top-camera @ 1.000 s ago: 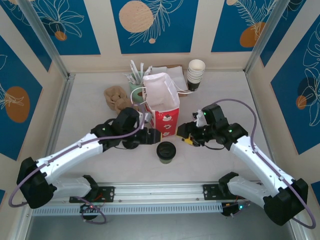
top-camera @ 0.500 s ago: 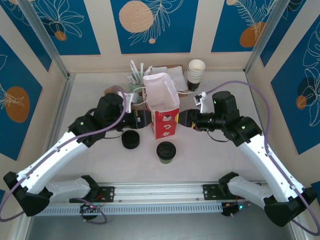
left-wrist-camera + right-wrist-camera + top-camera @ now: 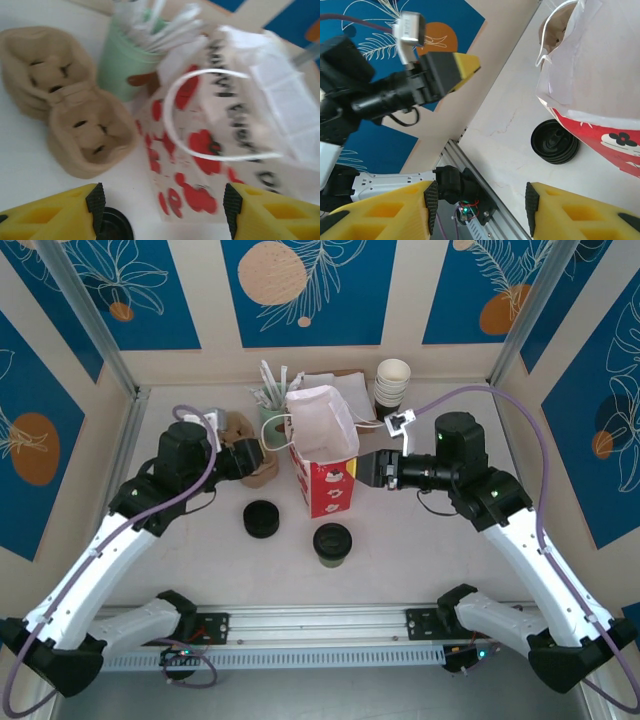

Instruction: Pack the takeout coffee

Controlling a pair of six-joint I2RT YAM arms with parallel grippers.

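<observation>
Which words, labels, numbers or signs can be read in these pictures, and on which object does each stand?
Black capital letters on the red-and-white bag, left wrist view: too blurred to read.
Black flower mark on the bag's red band, right wrist view: a sign, no words.
Print on the bag's front, top view: too small to read.
Lid of the takeout coffee: no text can be made out.

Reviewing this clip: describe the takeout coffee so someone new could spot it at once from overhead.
Find the tall red-and-white bag standing mid-table. Directly below it in the overhead view stands the takeout coffee. Unlike the flat all-black puck to its left, it shows an olive-green body under its black lid.
</observation>
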